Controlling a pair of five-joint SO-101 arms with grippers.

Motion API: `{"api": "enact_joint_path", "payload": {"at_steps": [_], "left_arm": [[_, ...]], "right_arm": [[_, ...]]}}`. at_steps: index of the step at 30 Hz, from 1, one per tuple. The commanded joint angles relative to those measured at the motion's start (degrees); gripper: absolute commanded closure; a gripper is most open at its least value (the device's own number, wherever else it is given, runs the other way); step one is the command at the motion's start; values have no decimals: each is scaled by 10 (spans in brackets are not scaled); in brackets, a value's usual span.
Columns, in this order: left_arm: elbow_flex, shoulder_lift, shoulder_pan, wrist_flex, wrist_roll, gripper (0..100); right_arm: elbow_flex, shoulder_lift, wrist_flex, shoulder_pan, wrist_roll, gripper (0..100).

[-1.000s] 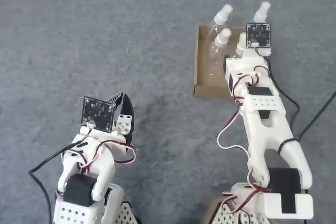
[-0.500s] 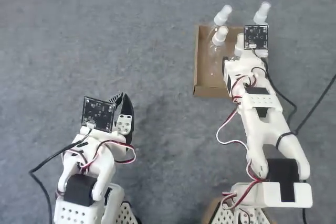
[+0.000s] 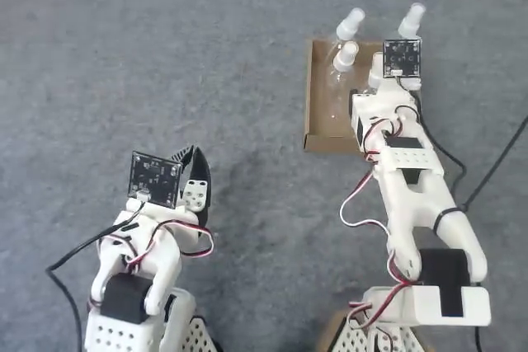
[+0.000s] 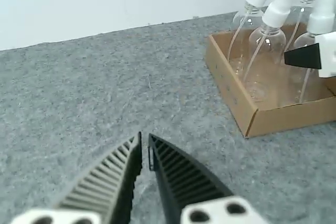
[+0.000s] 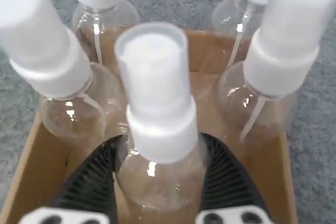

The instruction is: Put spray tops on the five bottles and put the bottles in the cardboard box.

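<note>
The right gripper (image 5: pixel 160 153) is closed around a clear bottle (image 5: pixel 157 114), its black fingers (image 5: pixel 89 182) pressed to both sides of the rounded body, inside the cardboard box (image 3: pixel 310 88) toward the far right of the grey tabletop (image 3: pixel 165 63). Close up, the bottle stands upright with a white spray top (image 5: pixel 152 61) and a thin tube inside. Four more capped bottles (image 5: pixel 68 98) stand around it in the box. From above, the right arm (image 3: pixel 412 179) covers the box's near right part. The left gripper (image 4: pixel 145 142) hangs over the near left of the tabletop, jaws almost together, holding nothing.
</note>
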Motion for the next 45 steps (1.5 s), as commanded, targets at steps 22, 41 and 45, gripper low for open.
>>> {"api": "enact_joint_path", "payload": {"at_steps": [22, 41, 45], "left_arm": [[22, -7, -5, -54, -4, 988], [23, -7, -5, -53, -4, 988], [23, -7, -5, -53, -4, 988]], "right_arm": [[-10, -80, 48, -19, -2, 835], [-5, -122, 65, -21, -6, 835], [-9, -97, 56, -22, -7, 832]]}}
